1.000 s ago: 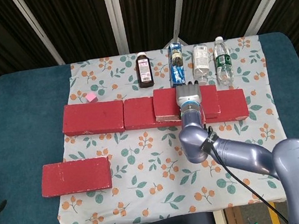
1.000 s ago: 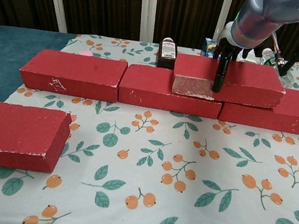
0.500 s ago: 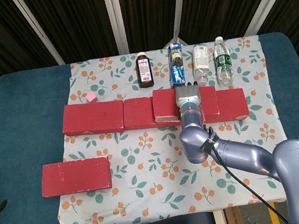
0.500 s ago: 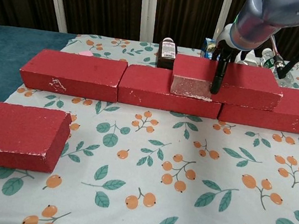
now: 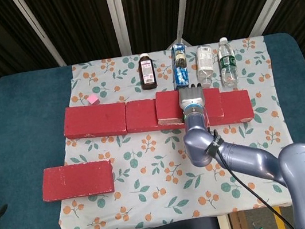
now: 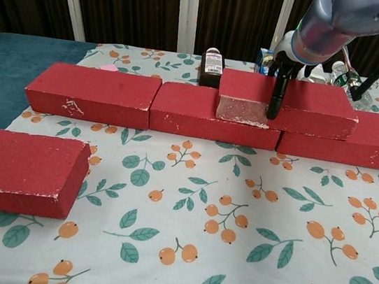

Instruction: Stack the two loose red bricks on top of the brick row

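Observation:
Three red bricks lie end to end as a row (image 5: pixel 94 121) (image 6: pixel 94 93) across the floral cloth. On top of the row's middle and right bricks lies a fourth red brick (image 5: pixel 168 106) (image 6: pixel 321 107). My right hand (image 5: pixel 192 99) (image 6: pixel 289 61) grips it from above, and its fingers (image 6: pixel 277 94) hang down the brick's front face. Another loose red brick (image 5: pixel 77 180) (image 6: pixel 16 170) lies flat near the front left, apart from the row. My left hand's fingertips show at the left edge of the head view.
Behind the row stand a brown bottle (image 5: pixel 147 72), a blue carton (image 5: pixel 180 66) and two water bottles (image 5: pixel 205 64). A small pink cube (image 5: pixel 93 100) sits behind the row's left brick. The cloth (image 5: pixel 154 195) covers a teal table (image 5: pixel 21 129).
The upper brick and my right hand on it have shifted very slightly to the left along the row. Nothing else has moved.

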You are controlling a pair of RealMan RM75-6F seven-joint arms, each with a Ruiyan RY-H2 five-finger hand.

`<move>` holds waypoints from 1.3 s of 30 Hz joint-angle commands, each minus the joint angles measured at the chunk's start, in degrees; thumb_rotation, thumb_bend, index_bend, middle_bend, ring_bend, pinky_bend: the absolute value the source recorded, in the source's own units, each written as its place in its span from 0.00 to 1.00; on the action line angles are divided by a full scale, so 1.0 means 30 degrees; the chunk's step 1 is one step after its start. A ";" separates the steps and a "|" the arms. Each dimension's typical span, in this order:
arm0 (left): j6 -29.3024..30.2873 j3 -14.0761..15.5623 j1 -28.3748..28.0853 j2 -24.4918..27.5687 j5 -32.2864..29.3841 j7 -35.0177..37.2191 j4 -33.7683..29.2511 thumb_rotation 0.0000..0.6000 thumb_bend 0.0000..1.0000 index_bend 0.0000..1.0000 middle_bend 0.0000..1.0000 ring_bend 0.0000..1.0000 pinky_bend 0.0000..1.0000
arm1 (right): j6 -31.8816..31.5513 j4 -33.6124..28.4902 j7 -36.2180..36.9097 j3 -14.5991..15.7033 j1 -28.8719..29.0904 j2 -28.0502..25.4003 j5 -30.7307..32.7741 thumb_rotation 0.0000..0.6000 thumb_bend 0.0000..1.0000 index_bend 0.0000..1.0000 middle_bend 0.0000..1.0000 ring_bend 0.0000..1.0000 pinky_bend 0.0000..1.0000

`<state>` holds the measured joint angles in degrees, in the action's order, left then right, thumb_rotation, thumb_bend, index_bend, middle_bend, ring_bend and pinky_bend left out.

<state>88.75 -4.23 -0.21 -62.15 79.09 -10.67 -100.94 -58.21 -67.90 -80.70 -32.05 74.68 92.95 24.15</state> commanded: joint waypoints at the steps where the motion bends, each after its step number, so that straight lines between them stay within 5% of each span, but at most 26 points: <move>1: 0.0009 -0.0007 0.0002 0.0005 -0.0006 0.0010 -0.0003 1.00 0.00 0.12 0.05 0.00 0.14 | 0.0002 -0.0054 -0.0134 -0.0127 -0.0013 -0.0030 0.0227 1.00 0.15 0.15 0.16 0.00 0.00; 13: 0.0073 -0.0010 0.0027 0.0032 0.0008 0.0072 0.0005 1.00 0.00 0.12 0.05 0.00 0.14 | -0.0099 -0.0360 -0.0636 -0.0653 -0.0054 -0.0206 0.1037 1.00 0.15 0.04 0.00 0.00 0.00; 39: 0.0162 -0.0044 0.0051 -0.0037 -0.0078 -0.0055 -0.0004 1.00 0.00 0.12 0.05 0.00 0.14 | -0.0036 -0.0930 0.0460 -0.0955 -0.0358 -0.0463 0.0252 1.00 0.15 0.00 0.00 0.00 0.00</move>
<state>89.23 -4.36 -0.06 -62.26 78.86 -10.83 -100.95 -58.32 -70.70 -79.29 -34.93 73.61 91.56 24.88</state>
